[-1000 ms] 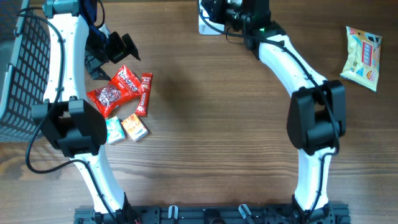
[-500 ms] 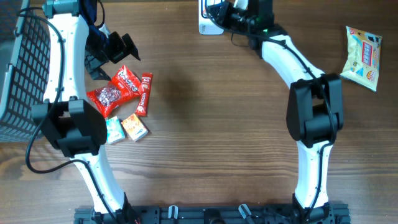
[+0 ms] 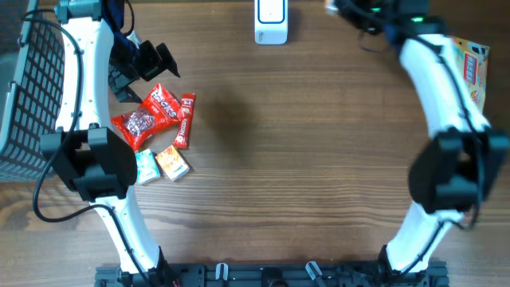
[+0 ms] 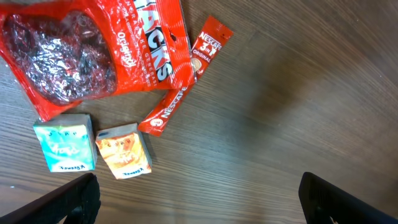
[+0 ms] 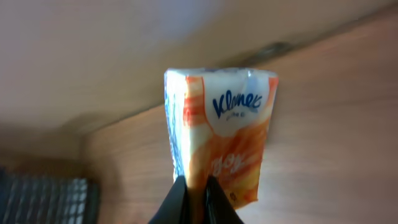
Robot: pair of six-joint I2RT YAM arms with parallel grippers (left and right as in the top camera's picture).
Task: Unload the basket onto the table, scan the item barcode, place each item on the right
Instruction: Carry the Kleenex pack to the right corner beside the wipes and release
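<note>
The right tool (image 5: 194, 186) is clenched on the bottom edge of the tissue pack (image 5: 224, 124), holding it upright in the air near the desk's (image 3: 303, 159) far edge. That grip probably keeps its printed faces bare for the scanner (image 3: 271, 22). The left tool (image 3: 150, 65) hangs released above the snacks (image 3: 151, 119).
</note>
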